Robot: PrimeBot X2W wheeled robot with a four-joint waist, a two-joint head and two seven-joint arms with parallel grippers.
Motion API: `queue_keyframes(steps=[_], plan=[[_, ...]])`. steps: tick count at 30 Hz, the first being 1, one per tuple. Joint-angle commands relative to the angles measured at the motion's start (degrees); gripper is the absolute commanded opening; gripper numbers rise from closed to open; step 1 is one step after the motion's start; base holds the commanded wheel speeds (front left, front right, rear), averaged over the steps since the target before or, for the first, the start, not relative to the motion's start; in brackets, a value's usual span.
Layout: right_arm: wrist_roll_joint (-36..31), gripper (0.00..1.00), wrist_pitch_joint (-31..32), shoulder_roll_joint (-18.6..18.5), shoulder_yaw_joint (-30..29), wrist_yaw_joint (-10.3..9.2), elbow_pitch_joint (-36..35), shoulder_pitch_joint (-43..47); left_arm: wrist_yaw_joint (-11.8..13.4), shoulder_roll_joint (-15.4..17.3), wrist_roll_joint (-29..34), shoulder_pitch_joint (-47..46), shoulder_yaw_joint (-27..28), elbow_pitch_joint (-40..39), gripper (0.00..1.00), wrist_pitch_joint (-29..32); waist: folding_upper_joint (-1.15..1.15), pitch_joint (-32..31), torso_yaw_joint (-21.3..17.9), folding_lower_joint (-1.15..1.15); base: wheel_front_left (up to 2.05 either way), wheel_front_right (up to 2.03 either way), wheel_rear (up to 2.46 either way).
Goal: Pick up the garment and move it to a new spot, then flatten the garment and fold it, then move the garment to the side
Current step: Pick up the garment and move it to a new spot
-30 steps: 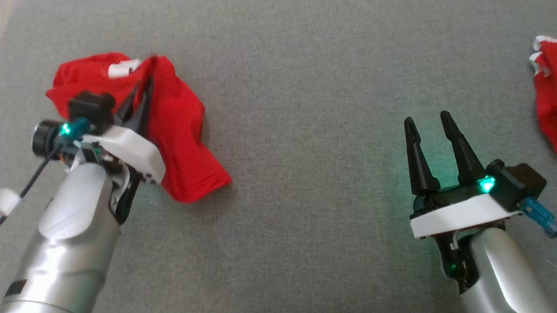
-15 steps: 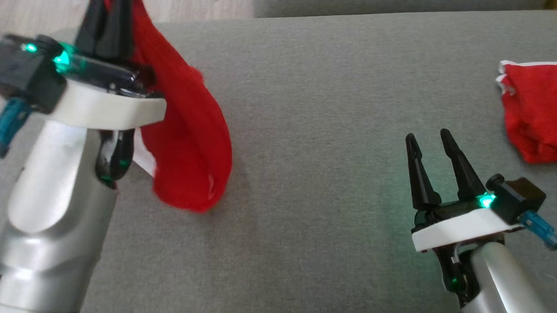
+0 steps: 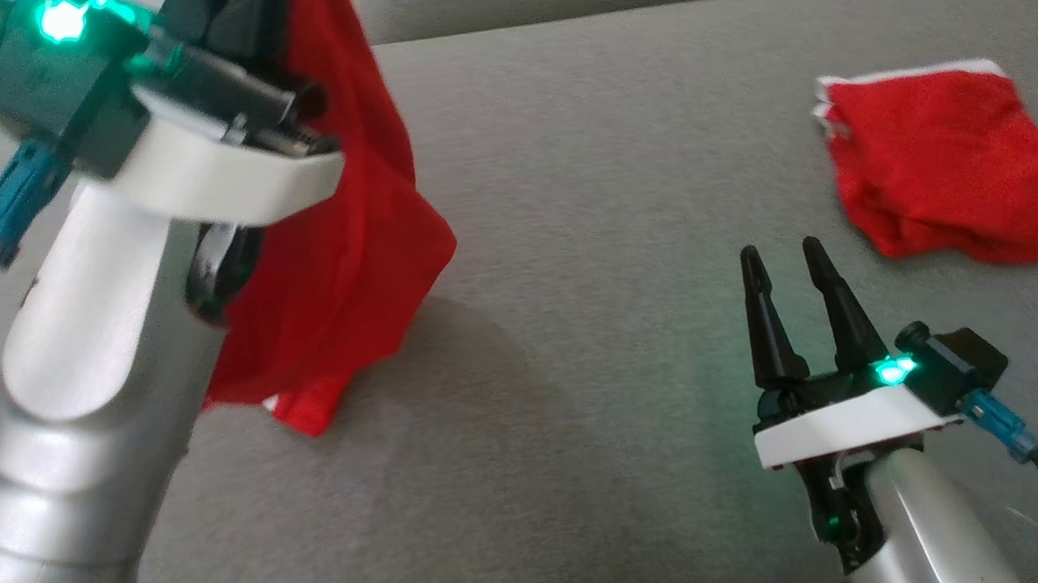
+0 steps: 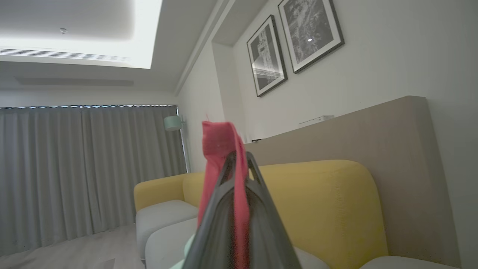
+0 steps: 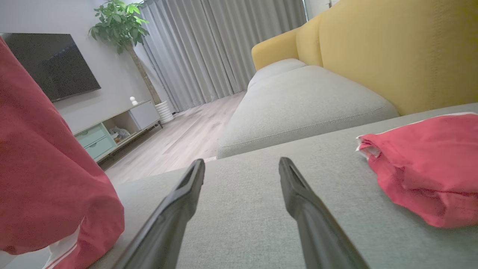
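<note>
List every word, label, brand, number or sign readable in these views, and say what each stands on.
No text can be read anywhere.
hanging red garment: plain cloth and white trim, no lettering visible.
folded red garment: no print visible.
framed pictures: grey images, any writing too blurred to read.
dark screen: blank.
</note>
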Motion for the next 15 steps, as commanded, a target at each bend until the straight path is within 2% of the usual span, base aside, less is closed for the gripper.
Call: queue_keyframes(steps=[1,7,11,12,13,15], plan=[[0.5,1.0,-0.6,-0.1,1.5,-0.04,-2.1,-1.8,-0.1,1.4,0.4,-4.0,1.9,-1.9,0.0,0.3,0.0,1.1,-2.4,0.0,0.0,0.0,0.0],[2.9,1.0,-0.6,-0.1,4.5,-0.04,-3.5,-3.6,-1.4,-0.4,1.5,-11.2,-1.2,2.6,0.0,2.3,0.0,4.2,-9.7,0.0,0.0,0.0,0.0],[4.8,1.0,-0.6,-0.1,6.5,-0.04,-5.0,-4.9,-2.5,-1.3,2.1,-17.4,-3.8,9.5,0.0,2.0,0.0,6.7,-14.1,0.0,0.0,0.0,0.0],[5.2,1.0,-0.6,-0.1,6.9,-0.04,-5.3,-5.1,-2.8,-1.6,2.2,-18.7,-4.7,11.8,0.46,1.6,0.0,7.3,-15.0,0.0,0.0,0.0,0.0],[5.5,1.0,-0.6,-0.1,7.3,-0.04,-5.6,-5.3,-2.9,-1.7,2.6,-20.0,-5.5,14.3,1.0,1.2,0.0,7.8,-15.7,0.0,0.0,0.0,0.0],[6.0,1.0,-0.6,-0.1,7.8,-0.04,-6.0,-5.6,-3.1,-2.3,3.2,-22.4,-6.9,19.3,1.0,0.1,0.0,8.7,-16.7,0.0,0.0,0.0,0.0]])
